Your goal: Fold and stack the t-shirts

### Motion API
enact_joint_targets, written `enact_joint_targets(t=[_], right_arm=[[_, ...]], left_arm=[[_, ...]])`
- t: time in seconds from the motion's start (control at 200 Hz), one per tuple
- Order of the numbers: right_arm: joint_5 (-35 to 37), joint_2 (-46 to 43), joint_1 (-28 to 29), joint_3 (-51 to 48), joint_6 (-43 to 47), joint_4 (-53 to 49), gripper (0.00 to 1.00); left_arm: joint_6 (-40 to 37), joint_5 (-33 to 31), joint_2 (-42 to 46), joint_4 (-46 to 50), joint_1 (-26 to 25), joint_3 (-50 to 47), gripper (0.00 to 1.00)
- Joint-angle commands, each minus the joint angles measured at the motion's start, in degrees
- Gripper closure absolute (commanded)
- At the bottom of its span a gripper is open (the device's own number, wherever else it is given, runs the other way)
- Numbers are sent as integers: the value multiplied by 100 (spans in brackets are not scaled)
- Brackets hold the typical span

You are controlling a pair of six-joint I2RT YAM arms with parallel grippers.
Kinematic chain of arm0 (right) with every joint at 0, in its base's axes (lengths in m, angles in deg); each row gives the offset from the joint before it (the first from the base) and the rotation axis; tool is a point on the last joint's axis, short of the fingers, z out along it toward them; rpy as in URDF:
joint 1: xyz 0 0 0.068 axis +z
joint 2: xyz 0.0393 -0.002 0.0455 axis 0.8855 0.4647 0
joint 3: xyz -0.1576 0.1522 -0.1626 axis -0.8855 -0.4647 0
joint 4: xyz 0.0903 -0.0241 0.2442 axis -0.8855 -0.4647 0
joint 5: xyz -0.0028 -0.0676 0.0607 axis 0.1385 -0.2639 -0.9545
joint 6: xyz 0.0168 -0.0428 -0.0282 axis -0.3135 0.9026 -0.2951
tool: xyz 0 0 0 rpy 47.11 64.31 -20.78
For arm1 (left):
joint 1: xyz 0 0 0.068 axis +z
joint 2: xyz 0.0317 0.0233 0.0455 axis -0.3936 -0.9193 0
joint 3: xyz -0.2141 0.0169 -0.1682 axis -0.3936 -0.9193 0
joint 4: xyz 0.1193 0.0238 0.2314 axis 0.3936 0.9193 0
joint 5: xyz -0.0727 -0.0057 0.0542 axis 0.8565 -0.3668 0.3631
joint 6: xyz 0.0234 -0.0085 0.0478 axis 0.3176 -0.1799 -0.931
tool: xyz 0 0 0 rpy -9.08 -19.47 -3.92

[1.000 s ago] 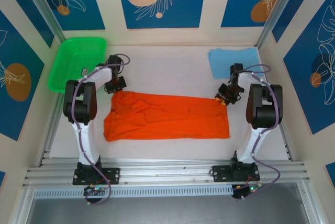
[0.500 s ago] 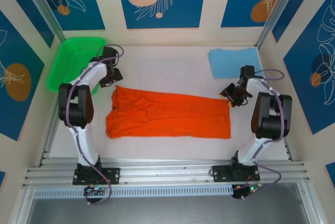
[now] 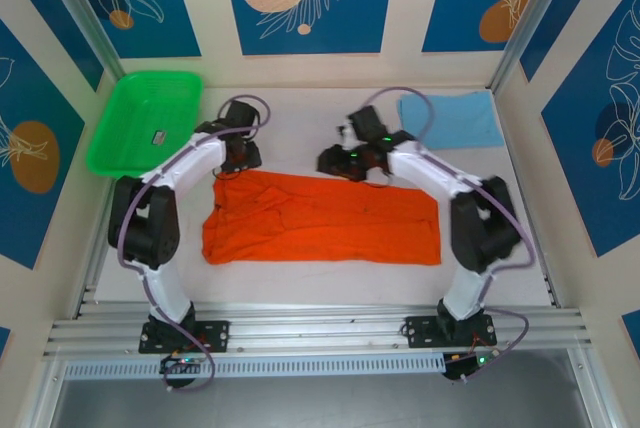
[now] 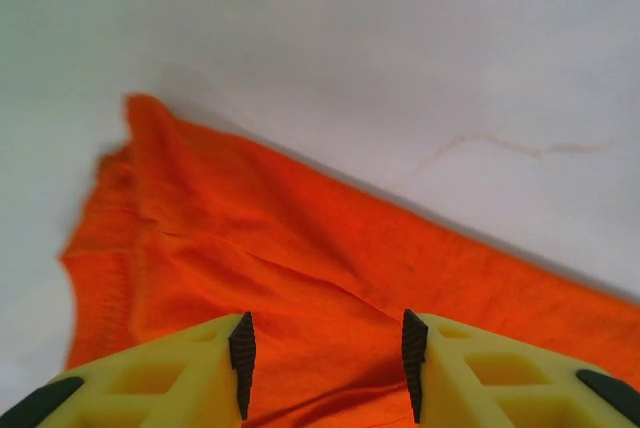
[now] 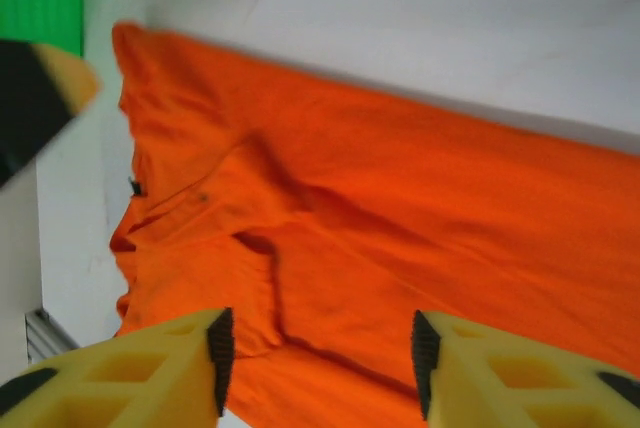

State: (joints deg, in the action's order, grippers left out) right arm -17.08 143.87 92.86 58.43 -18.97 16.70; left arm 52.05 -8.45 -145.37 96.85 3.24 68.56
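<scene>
While the orange t-shirt [image 3: 320, 223] is laid as a long band across the middle of the worktop [image 3: 300, 113], the left gripper [image 3: 240, 156] is held over its far left corner, jaws parted and empty. The right arm [image 3: 440, 173] is bent leftward along the shirt's far edge, and the right gripper [image 3: 332, 161] is likewise parted, nothing gripped. The blue t-shirt [image 3: 450, 118] is seen folded in the far right corner, and the green basket [image 3: 135, 113] in the far left.

Left gripper [image 3: 240, 156] and right gripper [image 3: 335, 160] far forward, pitched down, jaws apart, empty.
</scene>
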Motion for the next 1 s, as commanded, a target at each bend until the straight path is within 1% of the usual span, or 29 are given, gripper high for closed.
enact_joint_targets(t=[0.0, 0.055, 0.135, 0.25, 0.35, 0.425, 0.525, 0.81, 0.995], right_arm=[[-214, 1093, 293, 1129, 136, -641, 57], [-272, 1607, 411, 1709, 132, -773, 61], [-246, 2150, 542, 2400, 207, -968, 62], [-141, 2737, 644, 3112, 294, -1203, 64], [-207, 3079, 712, 3569, 399, -1417, 62], [-169, 3191, 759, 3645, 422, -1449, 60], [-331, 3335, 812, 3746, 454, -1465, 59], [-372, 3446, 1032, 3820, 642, -1588, 59], [-461, 3427, 1049, 3822, 707, -1593, 62]], left_arm=[[-137, -149, -293, -6, 102, -103, 58], [-161, -110, -464, 8, 159, -69, 62], [-209, 39, -678, 2, 222, -18, 65], [-210, 22, -813, -22, 250, -23, 65], [-232, -13, -886, -6, 297, -6, 65], [-210, -13, -872, -26, 339, -64, 65], [-175, 37, -820, -101, 381, -138, 65], [-177, 193, -842, -172, 419, -123, 66], [-166, 149, -854, -137, 450, -121, 65]])
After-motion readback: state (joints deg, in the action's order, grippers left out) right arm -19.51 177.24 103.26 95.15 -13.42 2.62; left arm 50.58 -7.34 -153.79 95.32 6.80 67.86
